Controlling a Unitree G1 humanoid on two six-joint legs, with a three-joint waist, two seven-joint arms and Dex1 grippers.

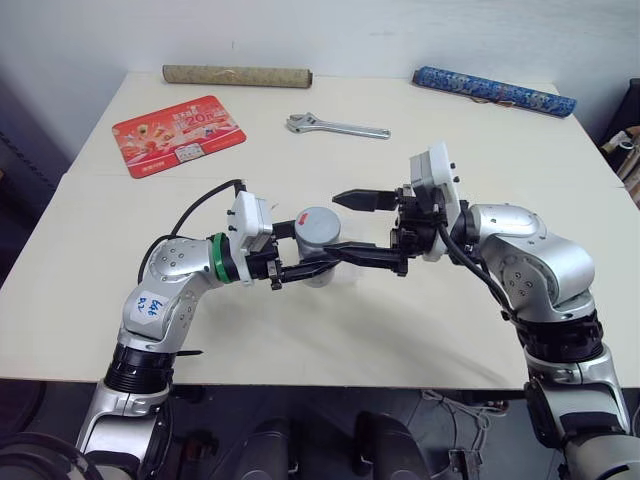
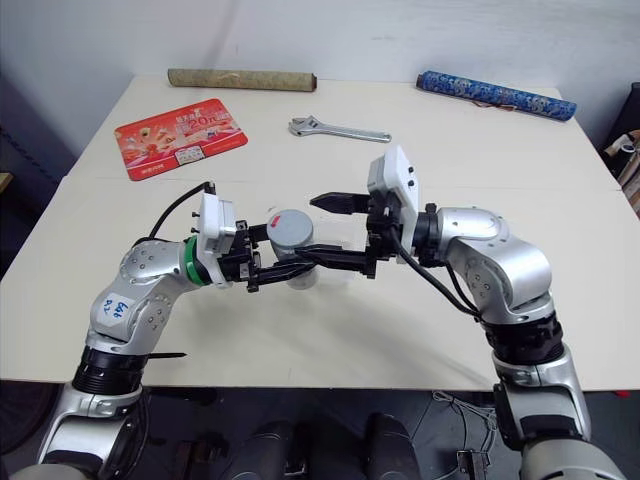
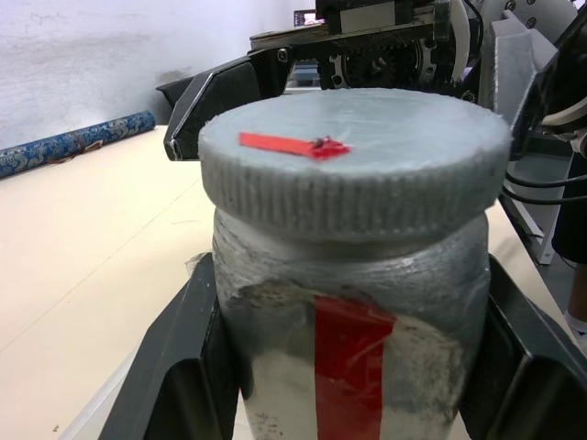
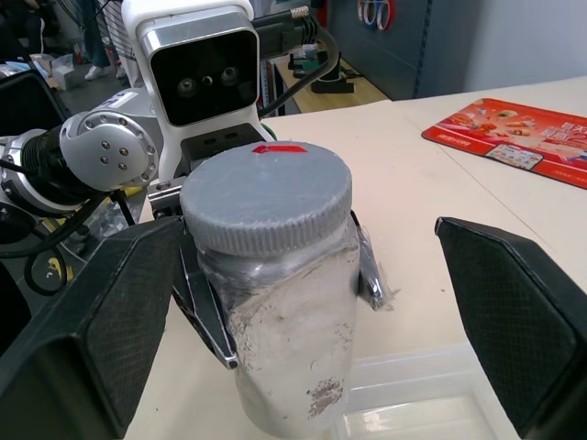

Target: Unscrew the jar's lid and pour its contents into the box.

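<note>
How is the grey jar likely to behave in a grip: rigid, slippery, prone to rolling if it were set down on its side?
The jar looks rigid: the left gripper clamps its body without visible denting. Its rough grey coating probably grips well rather than slipping. Being cylindrical, it would likely roll if laid sideways. The lid has a ribbed edge, which should help the open right gripper turn it.

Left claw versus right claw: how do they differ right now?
The left claw is shut on the jar, clamping its body below the lid; the right claw stands wide open and holds nothing. The left claw's fingers press the jar's sides; the right claw's fingers flank the jar with clear gaps. Both are black, two-fingered, and point at each other above the table.
</note>
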